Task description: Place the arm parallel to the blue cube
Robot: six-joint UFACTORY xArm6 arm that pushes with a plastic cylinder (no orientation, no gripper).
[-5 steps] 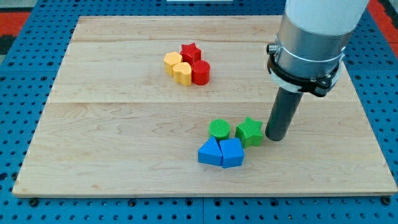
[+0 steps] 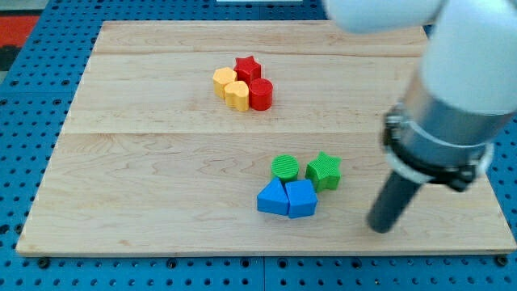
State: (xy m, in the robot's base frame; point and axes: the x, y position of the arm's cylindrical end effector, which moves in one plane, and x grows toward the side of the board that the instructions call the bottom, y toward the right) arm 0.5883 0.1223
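Observation:
The blue cube [image 2: 300, 199] lies near the view's bottom centre, touching a blue triangular block [image 2: 273, 197] on its left. A green cylinder [image 2: 284, 167] and a green star [image 2: 324, 170] sit just above them. My tip [image 2: 380, 226] is on the board to the right of the blue cube and slightly lower, well apart from it. The rod is blurred by motion.
Near the view's top centre is a tight cluster: a red star [image 2: 247, 66], a red cylinder [image 2: 260, 94], a yellow hexagon [image 2: 223, 80] and a yellow block [image 2: 237, 94]. The wooden board [image 2: 145, 170] ends close below and right of my tip.
My tip has moved away from the green star, down and to the right, toward the view's bottom right. No block has moved.

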